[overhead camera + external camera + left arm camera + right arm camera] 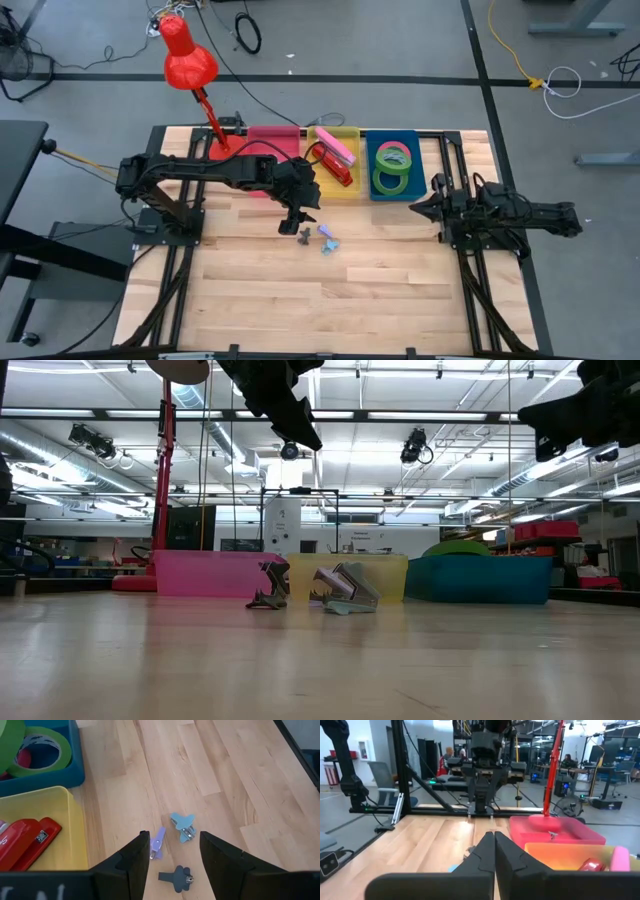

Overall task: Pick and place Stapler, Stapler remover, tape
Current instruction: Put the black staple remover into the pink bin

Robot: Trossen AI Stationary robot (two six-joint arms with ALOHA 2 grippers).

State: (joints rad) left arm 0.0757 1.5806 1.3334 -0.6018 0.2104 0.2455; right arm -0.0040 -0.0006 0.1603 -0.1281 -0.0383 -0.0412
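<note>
Three staple removers lie on the wooden table: a blue one, a purple one and a dark one. In the high view they lie close together. My left gripper hangs open above them, slanting down and touching none. A red stapler and a pink one lie in the yellow bin. Two green tape rings lie in the blue bin. My right gripper waits shut at the table's right side.
A pink bin stands left of the yellow one along the far edge. A red desk lamp rises from the far left corner. Bare wood spreads toward the near edge.
</note>
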